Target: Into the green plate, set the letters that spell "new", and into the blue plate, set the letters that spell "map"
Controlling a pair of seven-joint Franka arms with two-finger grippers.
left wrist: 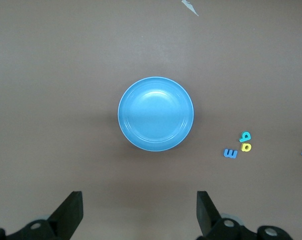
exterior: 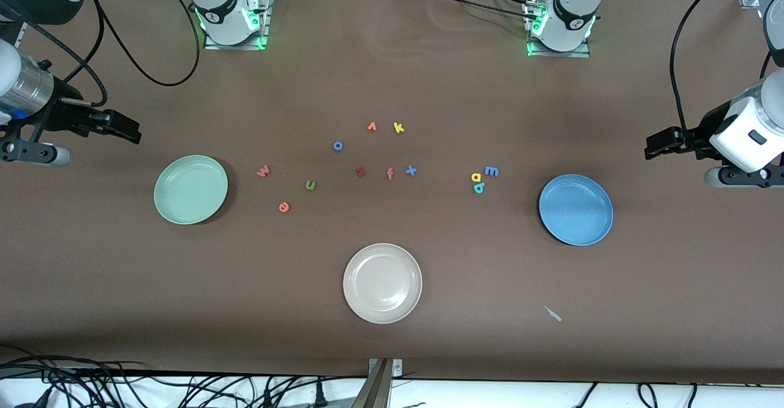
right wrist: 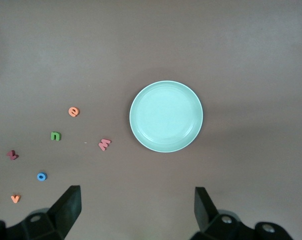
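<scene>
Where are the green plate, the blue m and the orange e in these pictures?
green plate (exterior: 164,203): front view, on the rim nearer the camera.
blue m (exterior: 492,171): front view, on the middle of the letter.
orange e (right wrist: 74,111): right wrist view, on the letter's body.

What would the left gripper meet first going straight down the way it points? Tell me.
Probably bare table. The left gripper, jaws open, hangs near the blue plate, apparently short of its rim; depth is unclear.
</scene>
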